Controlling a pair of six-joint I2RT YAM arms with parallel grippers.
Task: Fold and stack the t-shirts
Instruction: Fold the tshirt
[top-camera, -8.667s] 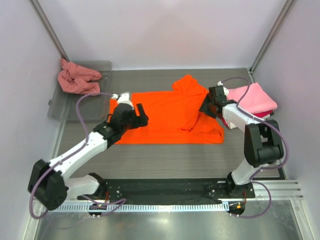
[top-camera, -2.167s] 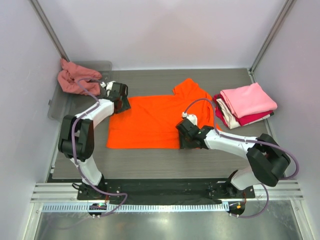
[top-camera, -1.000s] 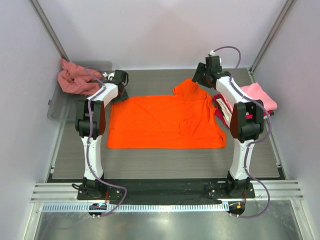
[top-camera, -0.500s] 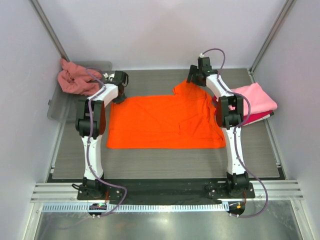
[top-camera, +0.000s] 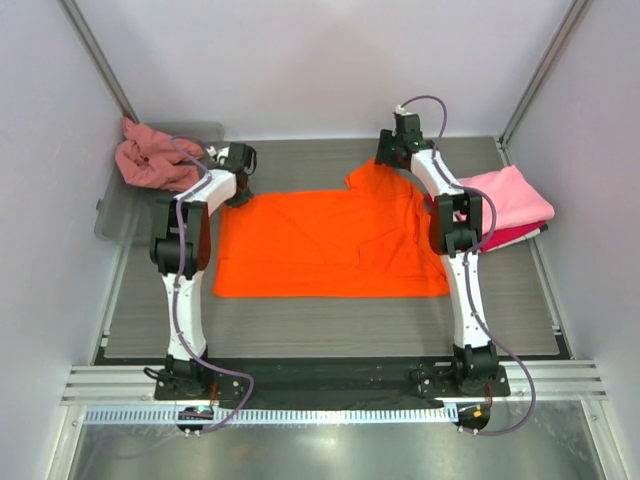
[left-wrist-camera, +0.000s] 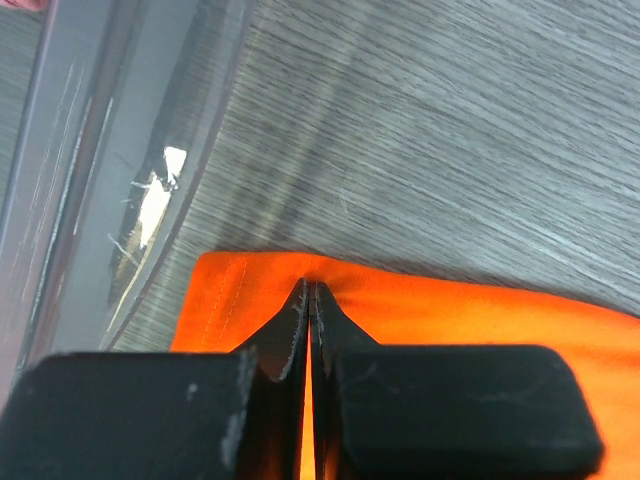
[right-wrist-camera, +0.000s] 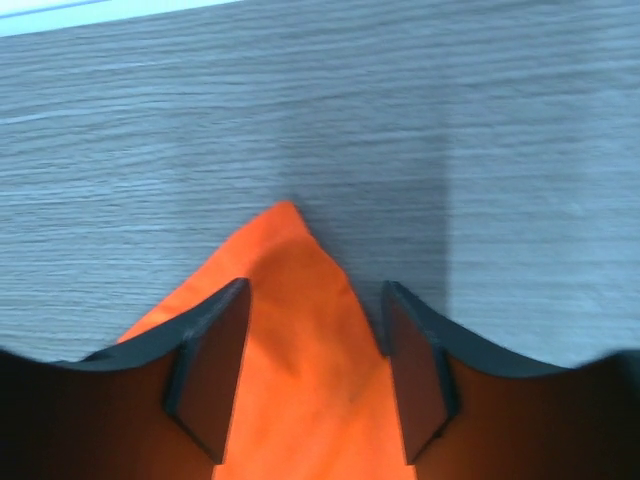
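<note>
Orange t-shirt (top-camera: 320, 245) lies spread flat mid-table (top-camera: 300, 325), near hem straight. Left gripper (left-wrist-camera: 308, 290) is at its far-left corner, jaws pinched together with orange cloth nipped between them. Right gripper (right-wrist-camera: 312, 300) is at the far-right pointed tip, jaws parted either side of the cloth, not gripping. To the right, a folded light pink t-shirt (top-camera: 505, 195) tops a crimson t-shirt (top-camera: 512, 238). Far left, a salmon-pink t-shirt (top-camera: 150, 158) sits crumpled in the grey tray (top-camera: 208, 133).
</note>
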